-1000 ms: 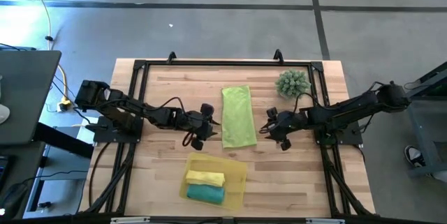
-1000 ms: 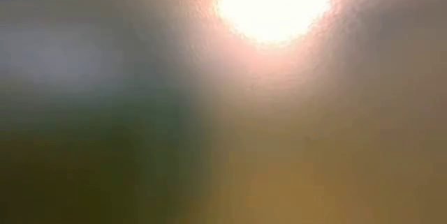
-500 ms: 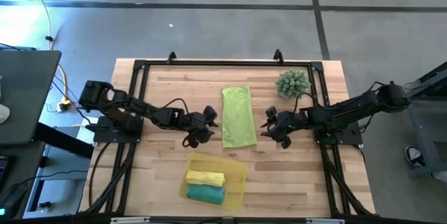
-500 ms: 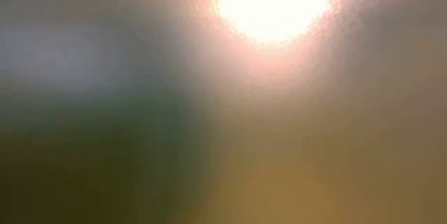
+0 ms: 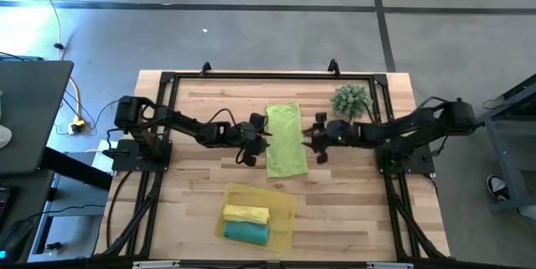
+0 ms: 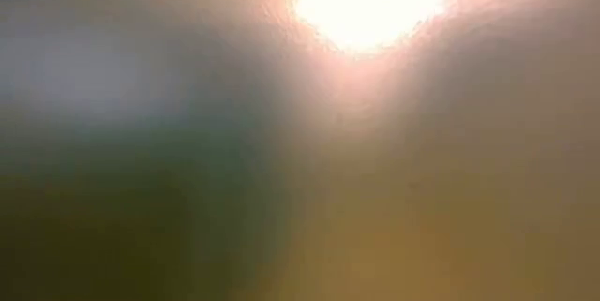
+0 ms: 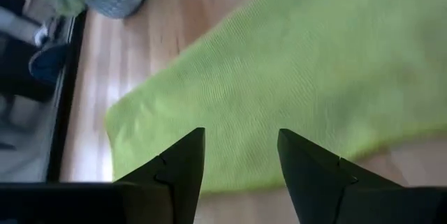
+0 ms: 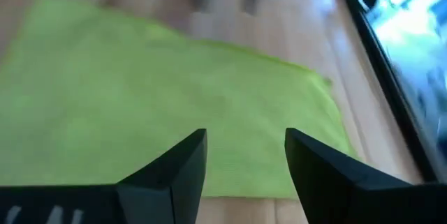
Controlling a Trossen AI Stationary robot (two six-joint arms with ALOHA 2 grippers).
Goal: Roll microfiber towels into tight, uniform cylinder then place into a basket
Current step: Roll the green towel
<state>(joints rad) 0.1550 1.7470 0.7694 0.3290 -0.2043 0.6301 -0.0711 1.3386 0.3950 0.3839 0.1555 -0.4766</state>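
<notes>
The lime green towel (image 5: 285, 139) lies flat on the table as a long strip running near to far. My left gripper (image 5: 255, 140) is open at the strip's left long edge, with its fingertips over the cloth in the left wrist view (image 7: 239, 140). My right gripper (image 5: 317, 139) is open at the strip's right long edge and faces the towel (image 8: 174, 105). The yellow basket (image 5: 285, 206) stands near the front edge. A rolled yellow towel (image 5: 245, 213) and a rolled teal towel (image 5: 246, 231) lie in it. I cannot tell whether either gripper touches the cloth.
A spiky green plant in a grey pot (image 5: 350, 100) stands at the back right, close to my right arm. A black frame (image 5: 268, 75) runs around the table top. The low view shows only glare and blur.
Both grippers have closed in on the lime green towel and gone toward the far edge. The left one has moved right and the right one has moved left. The towel lies as before.
</notes>
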